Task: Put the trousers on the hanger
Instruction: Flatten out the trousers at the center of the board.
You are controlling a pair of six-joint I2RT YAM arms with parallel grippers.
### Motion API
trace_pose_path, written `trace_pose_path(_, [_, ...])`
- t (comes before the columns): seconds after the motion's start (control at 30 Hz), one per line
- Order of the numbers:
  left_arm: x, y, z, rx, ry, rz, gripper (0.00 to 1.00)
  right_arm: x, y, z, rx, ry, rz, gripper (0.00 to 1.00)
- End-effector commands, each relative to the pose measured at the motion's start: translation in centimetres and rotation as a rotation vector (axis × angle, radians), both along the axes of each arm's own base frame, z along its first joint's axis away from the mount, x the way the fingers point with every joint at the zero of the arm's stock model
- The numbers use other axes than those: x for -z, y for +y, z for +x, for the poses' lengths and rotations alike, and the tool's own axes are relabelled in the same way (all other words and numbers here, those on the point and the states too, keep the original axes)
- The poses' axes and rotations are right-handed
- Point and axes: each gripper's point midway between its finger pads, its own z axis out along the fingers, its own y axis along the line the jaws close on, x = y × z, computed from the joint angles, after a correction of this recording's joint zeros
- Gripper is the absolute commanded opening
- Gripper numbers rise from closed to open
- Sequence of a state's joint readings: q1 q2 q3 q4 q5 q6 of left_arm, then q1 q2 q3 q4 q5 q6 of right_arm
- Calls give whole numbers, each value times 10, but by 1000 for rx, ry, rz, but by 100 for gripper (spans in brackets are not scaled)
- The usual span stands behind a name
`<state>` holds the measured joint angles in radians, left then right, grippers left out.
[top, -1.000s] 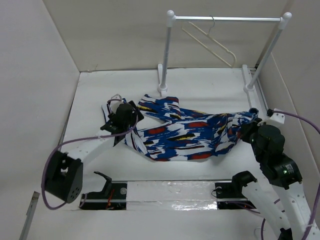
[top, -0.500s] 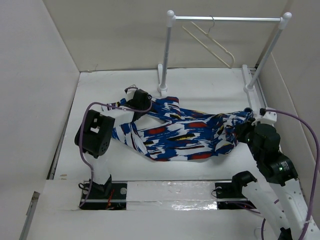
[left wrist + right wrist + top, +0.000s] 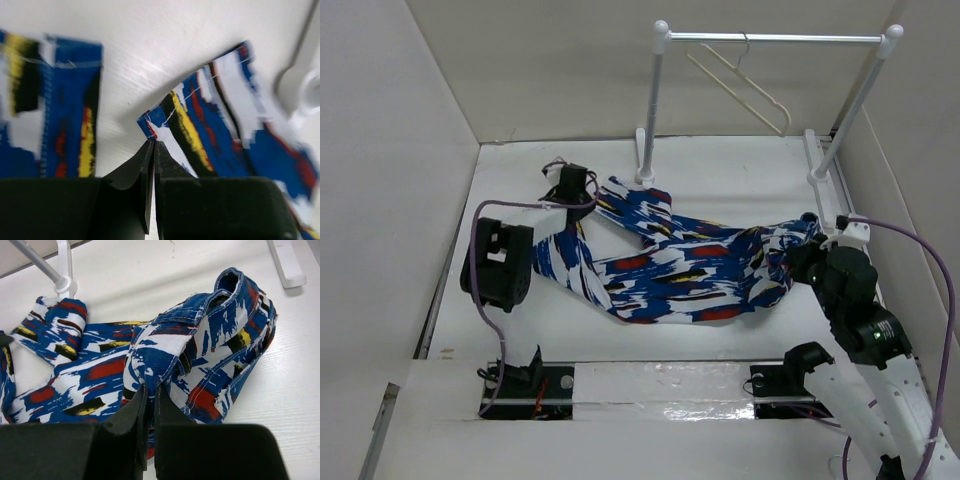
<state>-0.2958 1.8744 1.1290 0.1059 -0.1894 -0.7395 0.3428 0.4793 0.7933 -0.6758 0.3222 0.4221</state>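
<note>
trousers (image 3: 690, 270) sprawled mid-table, 9-to-3 | hanger (image 3: 735, 96) on rail (image 3: 770, 38) at 1 o'clock | left gripper (image 3: 151, 145) pressed together at hem corner, catch unclear | right gripper (image 3: 149, 389) pinching waistband | risk: thin corner bite slips on lift

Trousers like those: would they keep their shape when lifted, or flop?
Probably flop: the trousers lie rumpled and folded on the table. They likely sag from wherever held; the cloth bunches at the right claw.

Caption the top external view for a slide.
Right pincer grips the trousers at the waist, left pincer closed at a leg hem; hanger hangs on the rail.
</note>
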Motion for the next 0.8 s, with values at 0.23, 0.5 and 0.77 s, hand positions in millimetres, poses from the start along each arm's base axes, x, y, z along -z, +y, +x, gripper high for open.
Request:
trace_pose_path(0.23, [-268,160,10,-211,-554,-203,0,-6,11,4,-26,-45,66,1])
trace_pose_path(0.5, [-423,189,-4,-225,-776,-150,0,-29,-3,-1,44,-105,78,0])
trace_pose_path(0.77, [-450,196,9,-192,-857,-186,0,50,25,3,-8,82,189,0])
